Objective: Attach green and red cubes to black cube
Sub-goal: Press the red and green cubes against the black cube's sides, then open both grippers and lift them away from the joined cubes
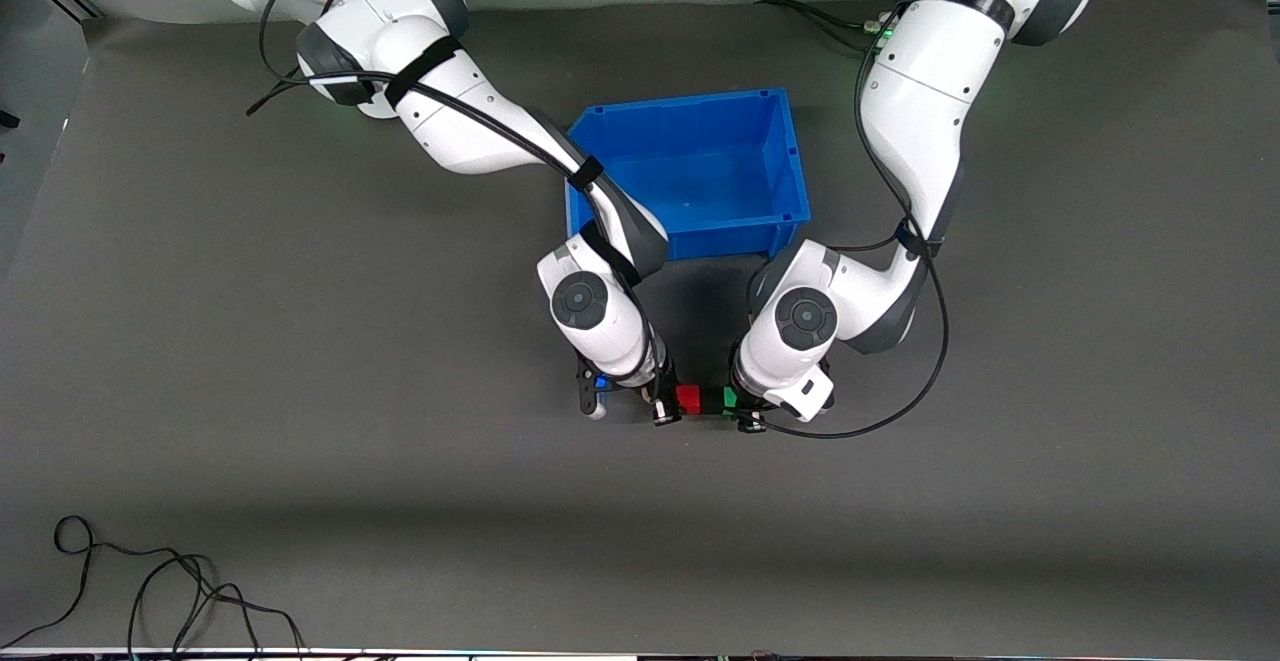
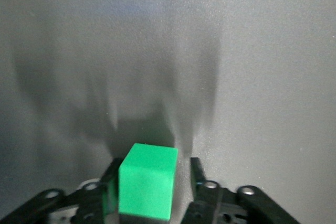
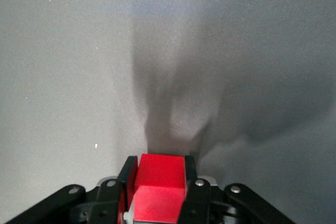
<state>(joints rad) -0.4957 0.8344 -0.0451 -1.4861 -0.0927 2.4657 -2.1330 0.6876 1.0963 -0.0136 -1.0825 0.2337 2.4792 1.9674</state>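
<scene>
Here, a deep blue plastic bin (image 1: 690, 166) stands on the dark grey table mat (image 1: 300, 391), farther from the front camera than both grippers, and a loose black cable (image 1: 150, 591) curls on the mat near the edge closest to that camera, toward the right arm's end. Between the two grippers, nearer the front camera than the bin, three small cubes form a short row whose long axis runs from one arm's end of the table toward the other. The bright red solid cube (image 1: 688, 399) sits at the right arm's end of the row, the bright green solid cube (image 1: 730, 398) at the left arm's end, and the matte black cube (image 1: 710, 400) lies between them, touching both as far as the front view tells. The right gripper (image 3: 157, 195) is clamped on the red cube (image 3: 158, 184). The left gripper (image 2: 152, 195) straddles the green cube (image 2: 147, 187), one finger (image 2: 198, 179) visibly off its face, the grip loosened.
</scene>
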